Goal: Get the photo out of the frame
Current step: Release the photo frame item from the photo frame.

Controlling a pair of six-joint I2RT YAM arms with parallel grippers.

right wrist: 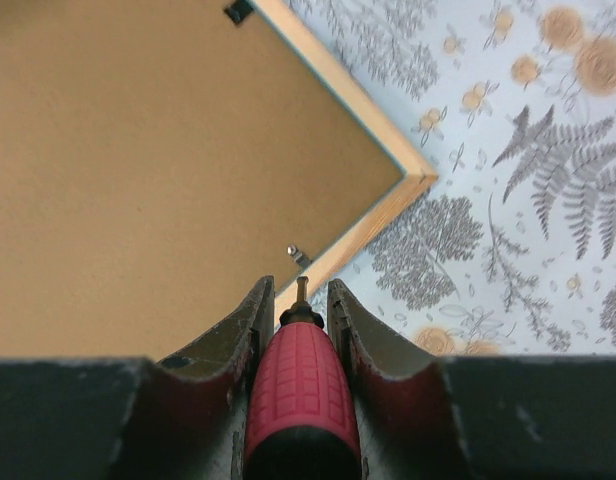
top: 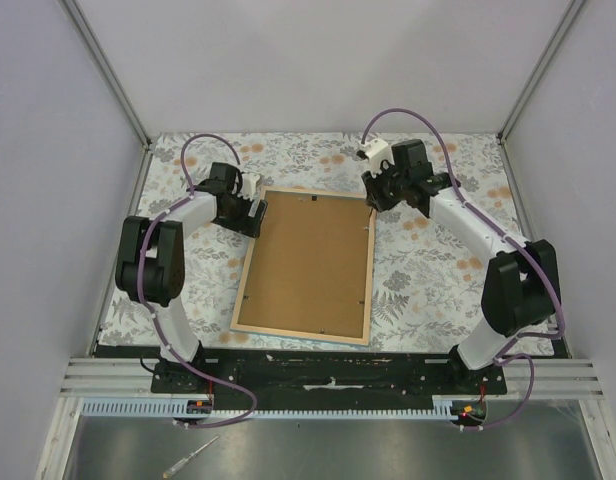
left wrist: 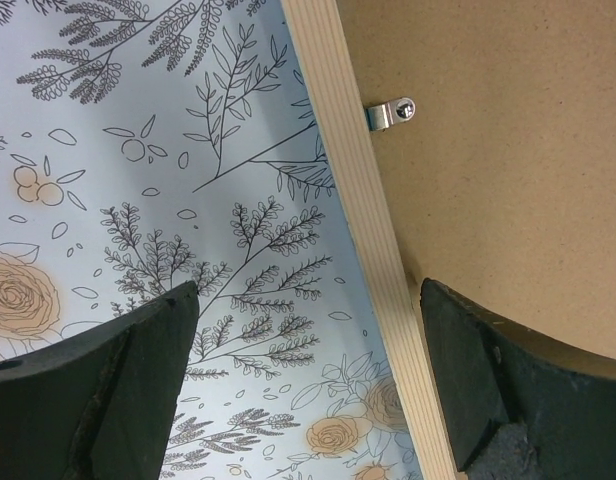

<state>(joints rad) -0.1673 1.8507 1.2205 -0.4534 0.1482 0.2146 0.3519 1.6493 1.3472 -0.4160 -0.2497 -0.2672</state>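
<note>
- Photo (top: 310, 262) lies face down in the frame (top: 300, 335) mid-worktop. Only its brown board back shows, with the frame's pale wood back running round it.
- Right fingers (right wrist: 250, 335) are clamped on a red-handled screwdriver (right wrist: 300, 395). Its tip points at a small metal clip (right wrist: 297, 254) by the frame's far right corner. It is close, but as far as I can tell not touching.
- Left fingers (left wrist: 138, 390) stand wide apart, holding nothing. They straddle the frame's left rail near the far left corner, one over the floral cover (left wrist: 138, 200), the other over the board. Whether they touch anything I cannot tell.
- A second clip (left wrist: 391, 113) sits just ahead of them, bridging board and rail.
- The step in hand looks to me like undoing the clips, early in the job, since the board sits fully in the frame.
- The next move, I'd say, calls for seating the tip on the clip and turning it off the board. Meanwhile the left fingers would press the rail so the frame cannot slide on the cover.
- In the way are more clips, showing as small dots down both long sides. Each probably has to be turned before the board lifts.
- The clip is tiny, so a slipped tip could score the board.
- A slim tool (top: 188, 462) lies on the metal ledge in front of the arm bases, well apart from the frame.
</note>
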